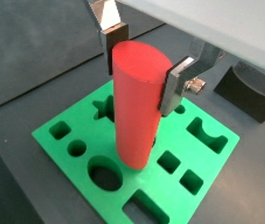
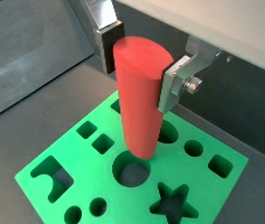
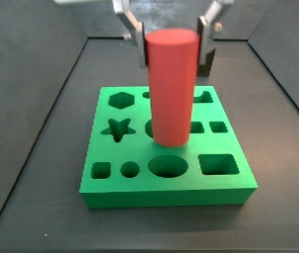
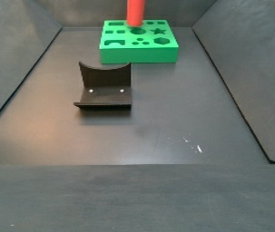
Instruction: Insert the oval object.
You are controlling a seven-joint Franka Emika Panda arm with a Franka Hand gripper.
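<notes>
1. Bench (image 4: 140, 172): a dark, matte floor with low dark walls on its sides; most of its near part is bare.
2. Green block (image 3: 231, 184): a flat block with cut-out holes of several shapes, among them a star, a square and an oval; it lies at the far edge of the bench, about midway between the far corners (image 4: 166, 47).
3. Fixture (image 4: 103, 86): a dark L-shaped bracket on a base plate, standing left of the bench centre, well apart from the green block.
4. Oval object (image 3: 171, 84): a tall red peg, upright above the middle of the green block, with its lower end just behind the oval hole (image 2: 132, 171); whether it touches the block cannot be told.
5. Gripper (image 1: 144, 68): above the green block, its two silver fingers (image 1: 177, 85) clamped on opposite sides of the oval object's upper part.
</notes>
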